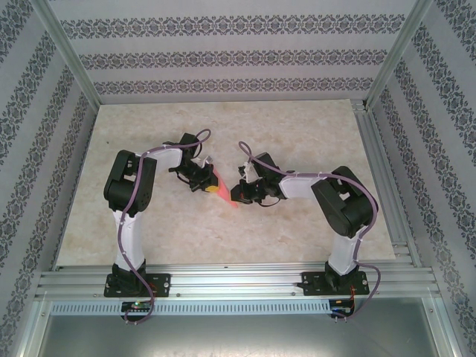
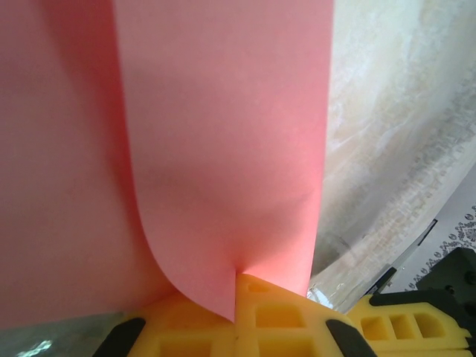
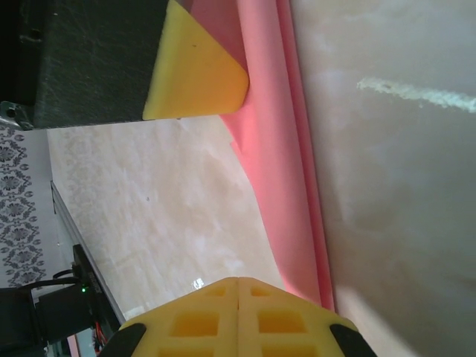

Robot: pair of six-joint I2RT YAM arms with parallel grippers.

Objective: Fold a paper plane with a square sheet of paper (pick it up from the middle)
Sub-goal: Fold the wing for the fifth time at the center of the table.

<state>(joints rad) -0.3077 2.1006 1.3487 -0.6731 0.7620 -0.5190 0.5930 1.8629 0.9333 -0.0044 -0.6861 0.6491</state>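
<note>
The pink-red sheet of paper [image 1: 227, 196] hangs folded in long lengthwise layers between the two grippers, just above the table's middle. My left gripper [image 1: 211, 186] is shut on it. In the left wrist view the paper [image 2: 223, 149] curls up out of the closed yellow fingertips of the left gripper [image 2: 238, 286]. My right gripper [image 1: 244, 193] sits close on the paper's right side. In the right wrist view this right gripper [image 3: 238, 281] is shut with nothing between its fingers, and the folded paper [image 3: 279, 163] runs past their right side. I cannot tell whether it has the paper plane's pointed shape.
The beige marbled table [image 1: 223, 126] is ringed by aluminium rails at the front [image 1: 238, 281] and the right [image 1: 381, 171], with patterned walls behind and to the sides. The left gripper's yellow finger [image 3: 197, 74] is about halfway along the paper's left edge.
</note>
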